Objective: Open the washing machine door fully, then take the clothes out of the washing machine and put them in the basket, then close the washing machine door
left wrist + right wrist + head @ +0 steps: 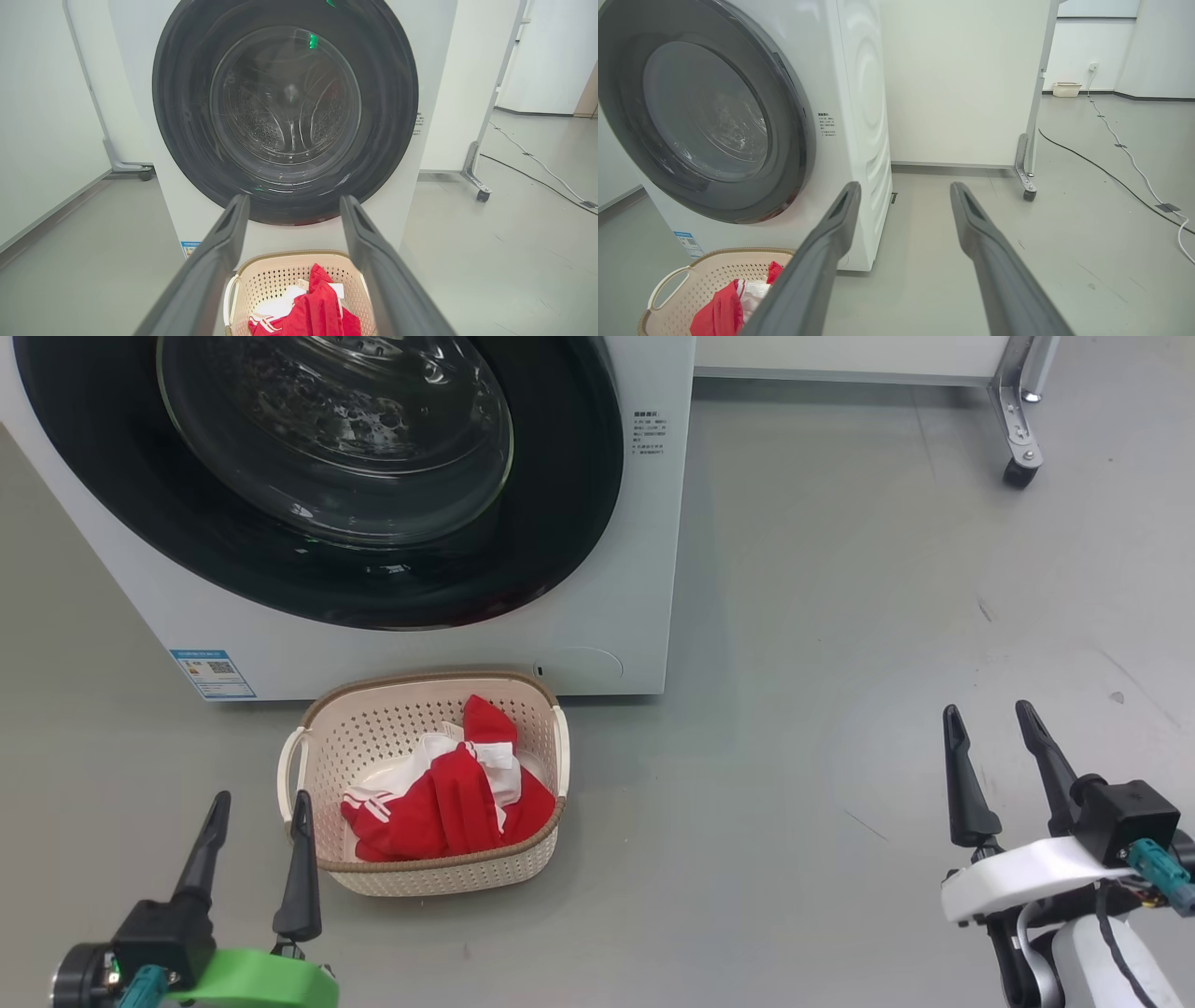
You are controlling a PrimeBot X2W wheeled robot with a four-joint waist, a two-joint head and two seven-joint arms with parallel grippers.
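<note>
The clothes (448,798), 1 red-and-white heap, are being held in the basket (411,882), which is being borne by the floor (794,663) just before the washing machine (597,616). The washing machine door (560,476) is being held shut. The left gripper (261,798) and the right gripper (988,707) are being held spread, empty.

A grey floor (840,616) is seen. A white panel (962,79) is carried on a castered metal leg (1023,163). A black cable (1111,180) and a white cable (1119,145) are laid across it; possibly a small crate (1066,89) is set by the far wall.
</note>
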